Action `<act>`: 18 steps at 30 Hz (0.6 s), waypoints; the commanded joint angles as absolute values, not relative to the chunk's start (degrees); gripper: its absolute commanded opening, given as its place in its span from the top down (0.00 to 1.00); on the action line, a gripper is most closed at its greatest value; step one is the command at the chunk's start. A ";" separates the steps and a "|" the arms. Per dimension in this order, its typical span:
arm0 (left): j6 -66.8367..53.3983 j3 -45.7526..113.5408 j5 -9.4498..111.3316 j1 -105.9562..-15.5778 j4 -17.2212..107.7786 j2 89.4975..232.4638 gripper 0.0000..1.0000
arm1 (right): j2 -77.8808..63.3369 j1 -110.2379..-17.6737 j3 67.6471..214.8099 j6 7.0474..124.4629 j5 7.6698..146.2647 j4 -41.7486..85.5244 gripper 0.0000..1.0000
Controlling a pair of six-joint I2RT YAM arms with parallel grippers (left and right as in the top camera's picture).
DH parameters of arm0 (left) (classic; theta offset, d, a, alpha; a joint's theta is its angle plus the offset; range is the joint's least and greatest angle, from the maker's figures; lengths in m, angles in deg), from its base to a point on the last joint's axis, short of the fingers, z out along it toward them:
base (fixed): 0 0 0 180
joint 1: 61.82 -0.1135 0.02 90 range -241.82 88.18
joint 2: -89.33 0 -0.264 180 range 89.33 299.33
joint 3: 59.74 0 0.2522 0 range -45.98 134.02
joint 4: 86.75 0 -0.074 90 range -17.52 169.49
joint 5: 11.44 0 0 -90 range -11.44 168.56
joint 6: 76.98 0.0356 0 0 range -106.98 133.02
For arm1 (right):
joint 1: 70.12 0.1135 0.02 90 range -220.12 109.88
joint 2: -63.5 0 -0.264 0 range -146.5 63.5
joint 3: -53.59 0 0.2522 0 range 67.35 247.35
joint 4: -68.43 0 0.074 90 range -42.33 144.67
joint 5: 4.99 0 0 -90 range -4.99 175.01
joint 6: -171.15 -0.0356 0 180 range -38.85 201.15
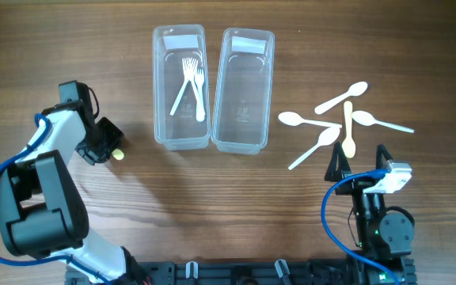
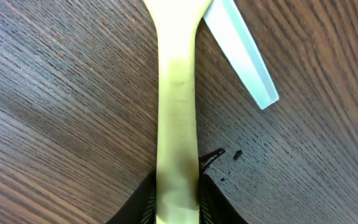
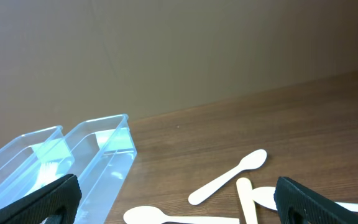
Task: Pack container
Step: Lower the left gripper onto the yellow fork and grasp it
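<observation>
Two clear plastic containers stand at the back middle. The left container holds two pale forks. The right container holds nothing. My left gripper is low over the table at the left, shut on a yellowish utensil handle. The handle's end pokes out beside the fingers. A white utensil handle lies next to it. Several spoons lie scattered at the right. My right gripper is open and empty just in front of them.
In the right wrist view both containers are to the left. A white spoon and a cream handle lie between my open fingers. A brown wall stands behind the table.
</observation>
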State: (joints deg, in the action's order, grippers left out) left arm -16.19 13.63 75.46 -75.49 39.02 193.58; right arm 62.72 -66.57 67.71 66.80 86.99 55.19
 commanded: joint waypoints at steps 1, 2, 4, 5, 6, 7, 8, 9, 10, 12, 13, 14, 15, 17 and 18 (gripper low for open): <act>-16.13 13.24 71.53 -75.55 37.79 194.08 0.85 | 63.07 -66.44 67.65 65.97 87.95 55.49 0.00; -16.11 14.24 71.53 -75.55 37.22 193.08 0.86 | 63.07 -66.44 67.65 65.97 87.95 55.47 0.00; -16.13 16.76 71.51 -75.55 37.25 189.89 0.87 | 63.07 -66.44 67.65 65.97 87.95 55.49 0.00; -16.13 17.61 71.53 -75.55 37.22 188.40 0.88 | 63.07 -66.44 67.65 65.97 87.95 55.47 0.00; -16.13 18.24 71.51 -75.55 37.25 186.52 0.88 | 63.07 -66.44 67.65 65.97 87.95 55.49 0.00; -16.15 18.64 71.51 -75.55 37.22 184.64 0.88 | 63.07 -66.44 67.65 65.97 87.95 55.47 0.00; -16.15 18.64 71.51 -75.55 37.25 183.35 0.88 | 63.07 -66.44 67.67 65.95 87.95 55.49 0.00; -16.15 18.64 71.51 -75.53 37.16 182.30 0.88 | 63.07 -66.44 67.65 65.97 87.95 55.49 0.00; -16.17 18.64 71.51 -75.53 36.79 181.82 0.88 | 63.07 -66.44 67.65 65.97 87.95 55.49 0.00; -16.19 18.64 71.51 -75.53 34.47 182.32 0.54 | 63.07 -66.44 67.65 65.97 87.95 55.49 0.00; -16.22 18.64 71.57 -75.53 34.06 182.83 0.50 | 63.07 -66.44 67.67 65.97 87.95 55.49 0.00; -16.43 18.59 71.68 -75.53 34.01 183.33 0.48 | 63.07 -66.44 67.65 65.95 87.95 55.49 0.00; -18.23 18.55 72.19 -75.55 33.75 184.33 0.46 | 63.07 -66.44 67.65 65.97 87.95 55.49 0.00; -21.99 18.53 73.45 -75.53 33.75 187.74 0.46 | 63.07 -66.44 67.65 65.97 87.95 55.47 0.00; -24.37 18.53 74.52 -75.55 33.84 189.80 0.50 | 63.07 -66.44 67.67 65.95 87.95 55.47 0.00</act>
State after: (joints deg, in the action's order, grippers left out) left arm -18.34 18.00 72.64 -75.60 34.01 184.97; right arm 62.72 -66.57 67.71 66.83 86.99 55.17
